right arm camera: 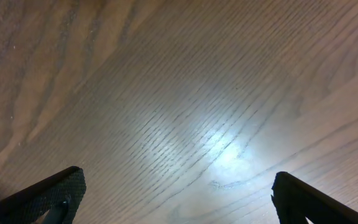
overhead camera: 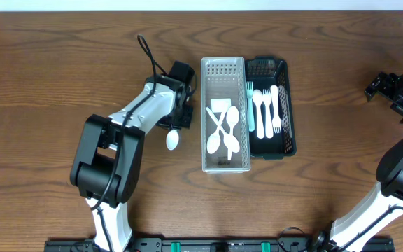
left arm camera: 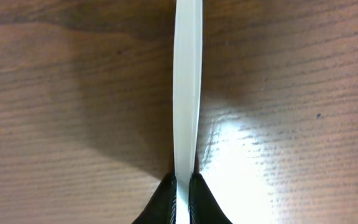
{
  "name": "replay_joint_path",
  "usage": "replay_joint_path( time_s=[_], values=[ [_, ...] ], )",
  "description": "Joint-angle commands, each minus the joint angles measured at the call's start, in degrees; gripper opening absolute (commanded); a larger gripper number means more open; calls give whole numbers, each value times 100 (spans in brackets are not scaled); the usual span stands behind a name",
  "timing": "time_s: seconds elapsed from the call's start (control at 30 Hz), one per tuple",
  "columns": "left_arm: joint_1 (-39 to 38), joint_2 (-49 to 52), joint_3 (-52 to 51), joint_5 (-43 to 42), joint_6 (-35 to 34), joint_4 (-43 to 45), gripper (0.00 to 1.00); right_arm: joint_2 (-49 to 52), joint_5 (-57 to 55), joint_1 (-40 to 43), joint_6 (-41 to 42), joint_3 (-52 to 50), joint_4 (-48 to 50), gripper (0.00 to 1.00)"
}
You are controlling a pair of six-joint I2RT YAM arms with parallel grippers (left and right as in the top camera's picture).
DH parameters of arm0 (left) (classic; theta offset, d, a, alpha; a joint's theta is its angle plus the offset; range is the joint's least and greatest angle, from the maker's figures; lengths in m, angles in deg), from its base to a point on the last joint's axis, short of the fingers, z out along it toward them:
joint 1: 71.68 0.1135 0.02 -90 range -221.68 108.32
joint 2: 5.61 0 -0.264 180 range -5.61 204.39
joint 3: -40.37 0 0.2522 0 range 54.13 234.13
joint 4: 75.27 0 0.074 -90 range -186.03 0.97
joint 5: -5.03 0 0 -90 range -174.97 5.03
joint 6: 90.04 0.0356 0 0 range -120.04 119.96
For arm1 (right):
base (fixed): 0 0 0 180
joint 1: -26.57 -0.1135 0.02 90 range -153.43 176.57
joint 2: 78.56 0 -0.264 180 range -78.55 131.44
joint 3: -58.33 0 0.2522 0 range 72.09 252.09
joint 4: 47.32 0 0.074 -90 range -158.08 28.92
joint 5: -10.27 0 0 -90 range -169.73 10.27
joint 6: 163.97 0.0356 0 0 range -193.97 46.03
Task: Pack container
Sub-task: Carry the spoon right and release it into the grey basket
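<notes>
My left gripper (left arm camera: 183,180) is shut on the handle of a white plastic spoon (left arm camera: 187,93), which runs straight away from the fingers over the wood. From overhead, that gripper (overhead camera: 180,119) sits just left of the clear container (overhead camera: 204,140), and the spoon's bowl (overhead camera: 173,140) rests on the table beside it. Several white spoons (overhead camera: 224,133) lie in the clear container. My right gripper (right arm camera: 179,193) is open over bare wood at the far right (overhead camera: 378,87), with nothing between its fingers (right arm camera: 55,193).
A black basket (overhead camera: 290,105) stands against the clear container's right side, holding white forks (overhead camera: 266,108) and a teal utensil (overhead camera: 250,105). The left arm's cable (overhead camera: 145,52) loops over the table behind it.
</notes>
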Motion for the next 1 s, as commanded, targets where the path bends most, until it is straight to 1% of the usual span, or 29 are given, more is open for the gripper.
replay_joint_path(
  time_s=[0.0, 0.1, 0.27, 0.33, 0.47, 0.63, 0.7, 0.83, 0.87, 0.9, 0.97],
  values=[
    [153, -144, 391, 111, -7, -90, 6, -33, -20, -42, -63, -2, 13, 99],
    [273, -431, 599, 111, -7, -90, 6, -33, -20, -42, -63, -2, 13, 99],
    [332, -1182, 942, 76, -9, -164, 6, -33, -20, -42, -63, -2, 13, 99],
    [234, -1550, 1012, -192, -24, -192, 6, -33, -20, -42, -63, -2, 13, 99],
    [-90, -2048, 1010, -702, -595, -197, 6, -33, -20, -42, -63, -2, 13, 99],
    [-697, -2197, 1008, -1110, -1434, -199, 6, -33, -20, -42, -63, -2, 13, 99],
    [-911, -2164, 1003, -1126, -1563, -208, 6, -33, -20, -42, -63, -2, 13, 99],
    [-1211, -2092, 992, -1119, -1561, -214, 6, -33, -20, -42, -63, -2, 13, 98],
    [-1246, -2070, 992, -1119, -1558, -216, 13, -33, -17, -42, -63, -2, 13, 99],
    [-1261, -2059, 992, -1119, -1558, -216, 23, -33, -20, -42, -63, -2, 13, 99],
    [-1261, -2046, 992, -1095, -1558, -205, 28, -33, -20, -42, -63, -2, 13, 99]
  ],
)
